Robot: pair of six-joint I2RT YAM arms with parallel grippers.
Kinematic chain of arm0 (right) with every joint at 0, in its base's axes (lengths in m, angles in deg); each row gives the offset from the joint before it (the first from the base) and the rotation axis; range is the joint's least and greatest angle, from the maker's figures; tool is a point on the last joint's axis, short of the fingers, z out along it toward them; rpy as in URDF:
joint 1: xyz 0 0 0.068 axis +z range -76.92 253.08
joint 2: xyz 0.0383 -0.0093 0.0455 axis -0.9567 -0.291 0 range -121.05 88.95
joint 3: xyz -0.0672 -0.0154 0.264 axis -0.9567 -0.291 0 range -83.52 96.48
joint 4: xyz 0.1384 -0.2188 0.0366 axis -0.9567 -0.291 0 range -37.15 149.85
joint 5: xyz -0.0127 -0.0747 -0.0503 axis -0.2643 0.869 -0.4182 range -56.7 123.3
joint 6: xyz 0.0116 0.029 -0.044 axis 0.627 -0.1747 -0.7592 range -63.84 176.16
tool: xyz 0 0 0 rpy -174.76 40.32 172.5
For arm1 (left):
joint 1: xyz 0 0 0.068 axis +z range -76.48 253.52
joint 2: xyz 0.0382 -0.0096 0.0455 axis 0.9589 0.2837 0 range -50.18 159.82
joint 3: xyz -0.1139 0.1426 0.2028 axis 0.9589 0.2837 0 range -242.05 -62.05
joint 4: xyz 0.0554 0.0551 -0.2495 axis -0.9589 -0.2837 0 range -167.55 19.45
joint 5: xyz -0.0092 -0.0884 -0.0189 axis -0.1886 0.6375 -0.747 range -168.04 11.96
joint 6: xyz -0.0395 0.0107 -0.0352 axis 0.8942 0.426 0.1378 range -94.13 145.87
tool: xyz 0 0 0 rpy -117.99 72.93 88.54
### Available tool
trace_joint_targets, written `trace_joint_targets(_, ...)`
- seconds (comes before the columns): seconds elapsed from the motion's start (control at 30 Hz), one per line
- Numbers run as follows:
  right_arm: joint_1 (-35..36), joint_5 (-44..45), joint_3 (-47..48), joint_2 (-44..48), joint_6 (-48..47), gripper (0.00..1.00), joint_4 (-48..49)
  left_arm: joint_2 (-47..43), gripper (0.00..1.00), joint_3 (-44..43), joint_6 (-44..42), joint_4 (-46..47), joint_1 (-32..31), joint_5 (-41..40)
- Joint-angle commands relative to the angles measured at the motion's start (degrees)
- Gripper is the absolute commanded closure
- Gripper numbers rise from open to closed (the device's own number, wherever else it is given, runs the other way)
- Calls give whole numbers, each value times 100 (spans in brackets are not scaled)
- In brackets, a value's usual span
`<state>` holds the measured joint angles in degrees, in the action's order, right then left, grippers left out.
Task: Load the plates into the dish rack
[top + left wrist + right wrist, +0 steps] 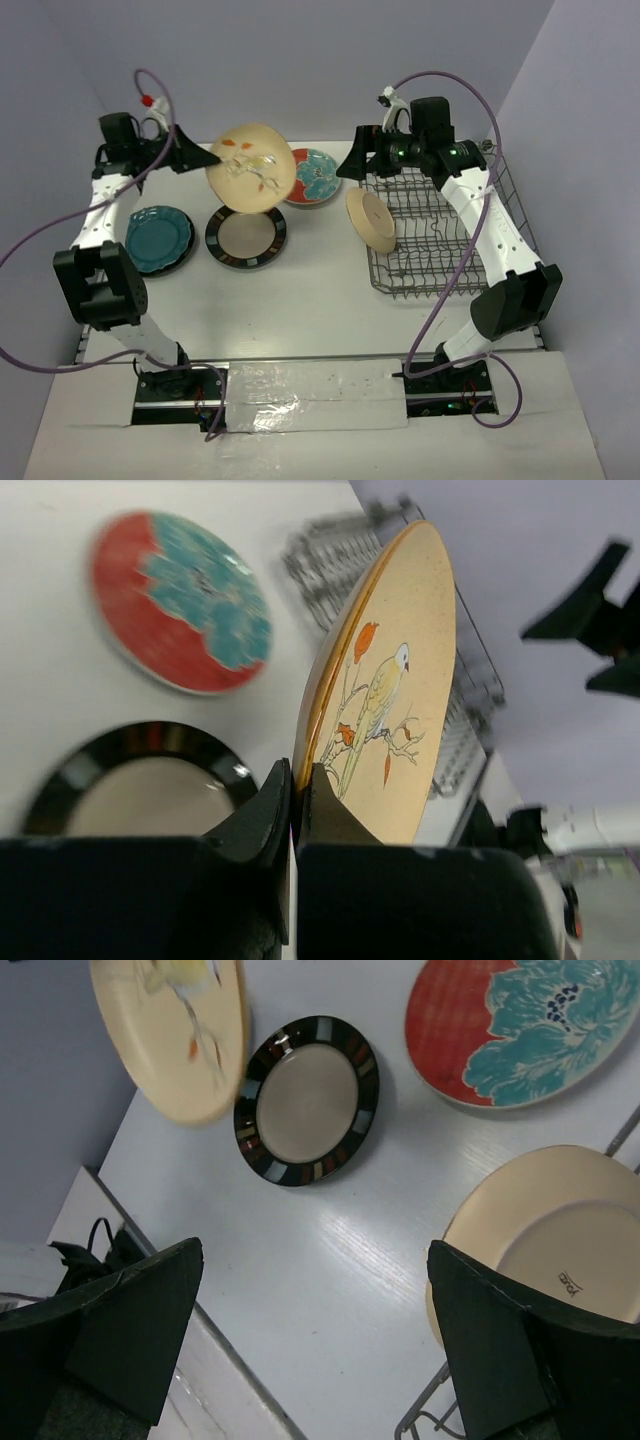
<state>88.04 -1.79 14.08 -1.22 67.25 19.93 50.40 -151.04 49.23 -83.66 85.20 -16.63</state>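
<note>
My left gripper [203, 157] is shut on the rim of a beige plate with a bird and flowers [250, 167], held up in the air and tilted; the left wrist view shows its fingers [268, 810] pinching the plate [385, 680]. A dark striped-rim plate [246, 238], a teal plate [158, 238] and a red plate with blue flowers [312, 177] lie on the table. A second beige plate [370, 220] stands on edge at the left end of the dish rack [450, 230]. My right gripper [350, 165] is open and empty above the rack's far left corner.
The grey walls stand close behind and to the right of the rack. The table's near edge has a taped strip [310, 395] between the arm bases. The right arm [490, 240] reaches over the rack.
</note>
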Motion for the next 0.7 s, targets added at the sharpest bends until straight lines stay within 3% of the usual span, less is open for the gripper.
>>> trace_joint_targets(0.0, 331, -226, 14, 324, -80, 0, 248, -782, 100, 573, -649, -581, -578, 697)
trace_joint_targets(0.23, 780, -366, -206, 386, -344, 7, 90, -1523, 100, 1331, 590, 780, -1711, 978)
trace_joint_targets(0.47, 859, -428, -373, 316, -397, 11, -42, -1699, 100, 1384, 1003, 1151, -2170, 908)
trace_joint_targets(0.57, 859, -534, -373, 272, -371, 21, -86, -1778, 100, 1560, 1206, 1528, -2196, 829)
trace_joint_targets(0.67, 851, -744, -365, 254, -327, 43, -77, -1831, 100, 1700, 1425, 1897, -2197, 706)
